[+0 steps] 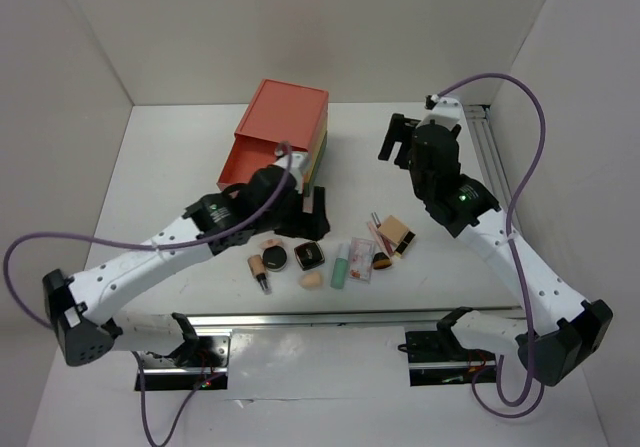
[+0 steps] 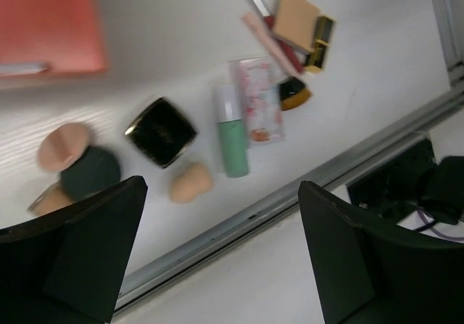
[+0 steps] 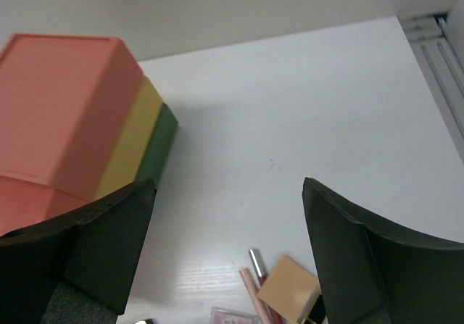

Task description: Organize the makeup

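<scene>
**Makeup sat well below the left fingertips**

The left gripper [image 2: 221,190] hung with its fingers spread and nothing between them. Well below the tips lay the beige sponge [image 2: 191,182], the square black compact [image 2: 160,132] and the mint-green tube [image 2: 231,132]. The tube's long axis ran away from the fingers, across their closing line, so it looked the easiest first grab. The rest of the row lay on the table [image 1: 450,267] in front of the drawer box [image 1: 285,117]. The right gripper [image 3: 228,190], also spread and empty, hovered well apart, farther back, so the left arm was nearer.
</scene>
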Robot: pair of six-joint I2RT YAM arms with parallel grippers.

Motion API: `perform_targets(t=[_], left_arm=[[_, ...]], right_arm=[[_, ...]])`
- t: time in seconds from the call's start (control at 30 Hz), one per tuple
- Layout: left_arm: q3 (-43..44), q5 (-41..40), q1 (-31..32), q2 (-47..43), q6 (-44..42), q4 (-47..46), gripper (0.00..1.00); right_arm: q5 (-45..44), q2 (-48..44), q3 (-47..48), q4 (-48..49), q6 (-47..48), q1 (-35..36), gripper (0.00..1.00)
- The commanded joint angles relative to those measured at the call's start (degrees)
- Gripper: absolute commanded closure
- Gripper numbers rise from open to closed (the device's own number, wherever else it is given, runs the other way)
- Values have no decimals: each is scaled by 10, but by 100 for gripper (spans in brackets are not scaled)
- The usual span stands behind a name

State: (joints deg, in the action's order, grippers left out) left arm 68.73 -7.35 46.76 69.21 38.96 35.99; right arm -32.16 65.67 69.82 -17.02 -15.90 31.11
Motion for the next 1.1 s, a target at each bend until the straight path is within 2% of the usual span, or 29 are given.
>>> perform_targets(t=[0.0,0.1,0.23,0.33,0.47,0.5,0.53,0.73,0.87,1.07], left_arm=[[85,-75,76,64,-12,-32,0],[149,-103,139,163,-6,-26,0],[222,-103,146,292,48,1,0],[263,-96,139,354,115,9,14],[292,-59,94,429,201,8,26],[292,-54,82,452,211,3,32],[309,-49,82,462,219,3,36],[333,-94,69,507,288,3,41],[359,-94,58,537,294,-7,41],[380,-94,58,576,316,4,47]], right_arm=[[5,-23,-11,-49,-47,-23,11],[-12,-23,-16,-79,-64,-41,11],[-84,-28,-16,-138,-135,-71,11],[-109,-34,-21,-168,-152,-85,11],[-94,-47,-35,-180,-152,-99,11],[-94,-47,-40,-180,-152,-99,11],[-94,-47,-46,-180,-152,-99,11],[-89,-46,-52,-185,-147,-105,11],[-89,-40,-57,-190,-142,-105,11],[-89,-34,-63,-195,-142,-110,11]])
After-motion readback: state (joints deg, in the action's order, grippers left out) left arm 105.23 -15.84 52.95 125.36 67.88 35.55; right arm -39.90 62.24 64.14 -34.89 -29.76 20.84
